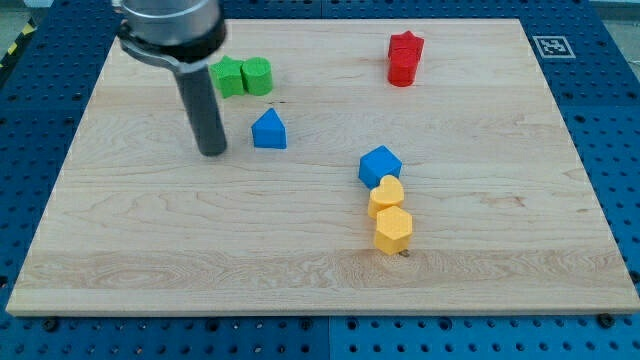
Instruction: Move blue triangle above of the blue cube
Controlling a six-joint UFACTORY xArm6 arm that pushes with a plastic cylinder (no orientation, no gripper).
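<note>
The blue triangle (268,129) lies on the wooden board, left of centre. The blue cube (379,165) lies to its right and a little lower, near the board's middle. My rod comes down from the view's top left, and my tip (212,152) rests on the board just left of the blue triangle, a small gap apart from it.
Two green blocks (242,76) sit side by side above the blue triangle. Two red blocks (405,58) sit at the top right, touching. A yellow heart (386,195) touches the blue cube's lower edge, with a yellow hexagon (393,229) right below it. The board's bottom edge (320,312) borders a blue perforated table.
</note>
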